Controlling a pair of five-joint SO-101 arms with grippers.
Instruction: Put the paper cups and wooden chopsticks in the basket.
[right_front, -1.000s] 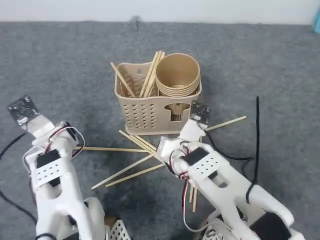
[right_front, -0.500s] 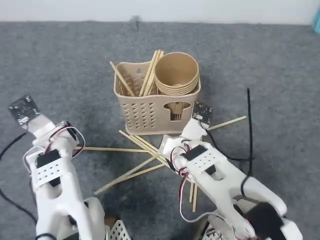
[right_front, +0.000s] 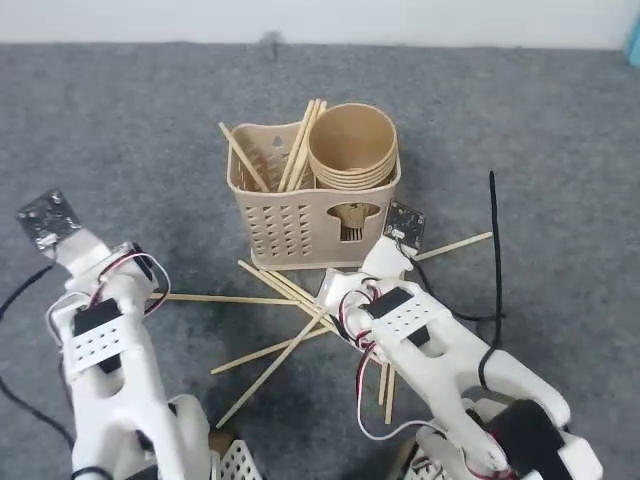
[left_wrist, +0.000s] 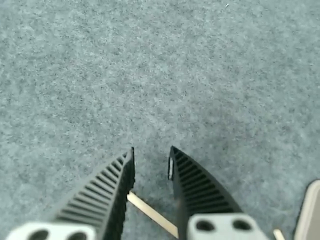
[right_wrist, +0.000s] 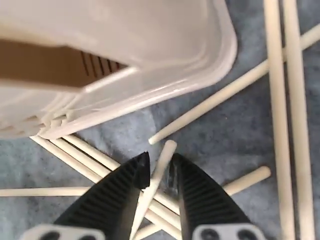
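Since the earlier frames, the held chopstick (right_front: 270, 372) has been swung round on the table (right_front: 120, 120) to a steeper slant, and the right arm has been shifted slightly. The basket (right_front: 300, 225) has been nudged a little away from the right hand (right_wrist: 157, 167).

In the right wrist view, the right hand is seen pressed in on the held chopstick, which is pinched near one end between the two fingertips. The basket is found just beyond those fingertips, with its rounded corner and base close above them. Several loose chopsticks (right_wrist: 280, 100) are laid on the table around the right hand, some crossed under the fingers and some just beside the basket.

In the high view, a stack of paper cups (right_front: 352, 145) is seen standing in the basket compartment nearer the right arm. A bundle of upright chopsticks (right_front: 300, 145) is leaned in the compartment beside it. A black cable (right_front: 495, 260) is trailed over the table beside the right arm.

The left hand (left_wrist: 151, 160) is held low over the table, well apart from the basket, with its fingers spread a little. A single chopstick (left_wrist: 150, 212) is seen lying on the table below the gap between them, untouched as far as can be told.
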